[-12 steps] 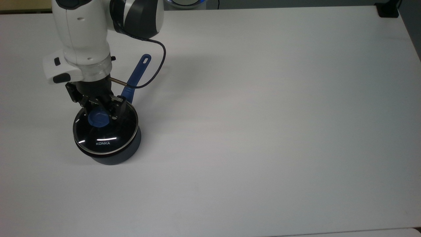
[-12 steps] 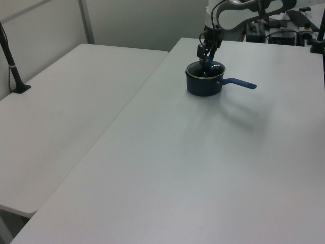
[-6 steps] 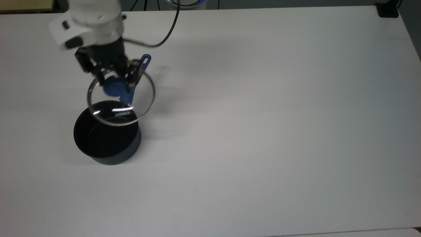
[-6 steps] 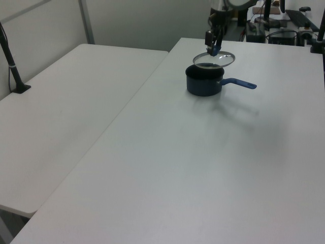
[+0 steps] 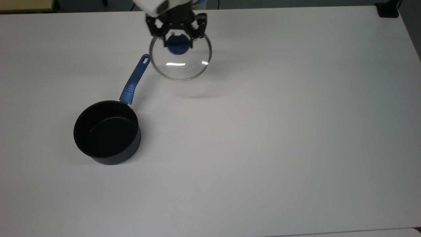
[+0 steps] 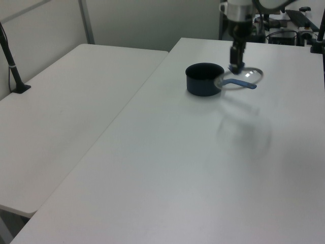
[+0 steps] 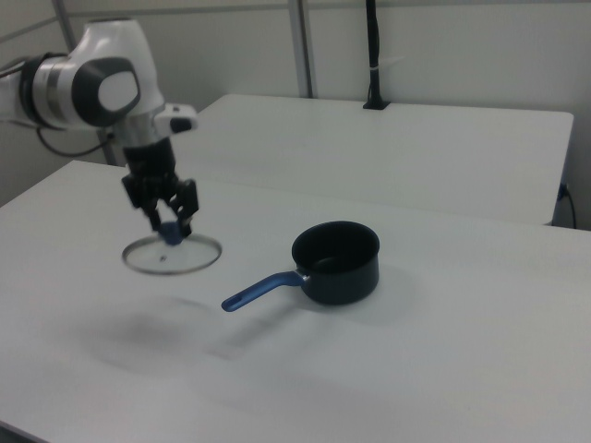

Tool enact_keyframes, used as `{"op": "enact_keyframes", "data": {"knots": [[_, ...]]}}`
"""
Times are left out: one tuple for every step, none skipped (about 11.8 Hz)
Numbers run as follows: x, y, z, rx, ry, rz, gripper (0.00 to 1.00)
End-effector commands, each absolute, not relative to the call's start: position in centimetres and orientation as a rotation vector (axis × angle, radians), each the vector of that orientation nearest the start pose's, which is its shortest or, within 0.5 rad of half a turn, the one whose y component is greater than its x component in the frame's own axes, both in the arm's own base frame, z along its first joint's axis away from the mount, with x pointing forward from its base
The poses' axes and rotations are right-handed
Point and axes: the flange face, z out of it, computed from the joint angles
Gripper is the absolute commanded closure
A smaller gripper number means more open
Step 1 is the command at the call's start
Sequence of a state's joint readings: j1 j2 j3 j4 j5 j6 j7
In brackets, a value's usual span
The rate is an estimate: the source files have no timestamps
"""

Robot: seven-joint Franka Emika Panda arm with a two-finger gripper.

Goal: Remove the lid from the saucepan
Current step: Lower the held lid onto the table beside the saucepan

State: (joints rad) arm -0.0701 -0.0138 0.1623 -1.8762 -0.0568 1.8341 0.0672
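The saucepan stands uncovered on the white table, its black inside showing and its long blue handle pointing up and right in the top view. The clear glass lid hangs level in the air, well off the pan and beyond the handle's slotted end. My gripper is shut on the lid's blue knob, coming down on it from above.
The white table stretches wide to the top view's right of the lid. A second table adjoins it in the left view, with a black pole at its far left. A black clamp sits at the top view's upper right corner.
The lid went from resting on the saucepan to lifted, and has now travelled up and to the top view's right, past the handle's end. The pan has stayed put.
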Motion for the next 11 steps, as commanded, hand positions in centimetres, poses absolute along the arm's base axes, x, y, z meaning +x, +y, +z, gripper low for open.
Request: {"op": "enact_keyframes", "data": {"knots": [[50.4, 5.1, 46.5, -3.209, -0.088, 0.188, 0.47], [50.0, 5.1, 44.9, -3.208, -0.096, 0.191, 0.47], [49.5, 5.7, 43.1, -3.212, -0.126, 0.2, 0.47], [49.2, 6.1, 41.1, -3.215, -0.147, 0.214, 0.47], [49.5, 6.2, 39.5, -3.213, -0.156, 0.196, 0.48], [49.6, 6.6, 37.9, -3.212, -0.18, 0.212, 0.49], [50.2, 6.6, 36.9, -3.208, -0.179, 0.187, 0.49], [50.9, 6.3, 36.4, -3.204, -0.139, 0.132, 0.49], [51.2, 6.2, 36.3, -3.203, -0.127, 0.102, 0.49], [51.3, 6.0, 36.3, -3.203, -0.122, 0.095, 0.47], [51.3, 6.0, 36.4, -3.203, -0.126, 0.1, 0.38]]}}
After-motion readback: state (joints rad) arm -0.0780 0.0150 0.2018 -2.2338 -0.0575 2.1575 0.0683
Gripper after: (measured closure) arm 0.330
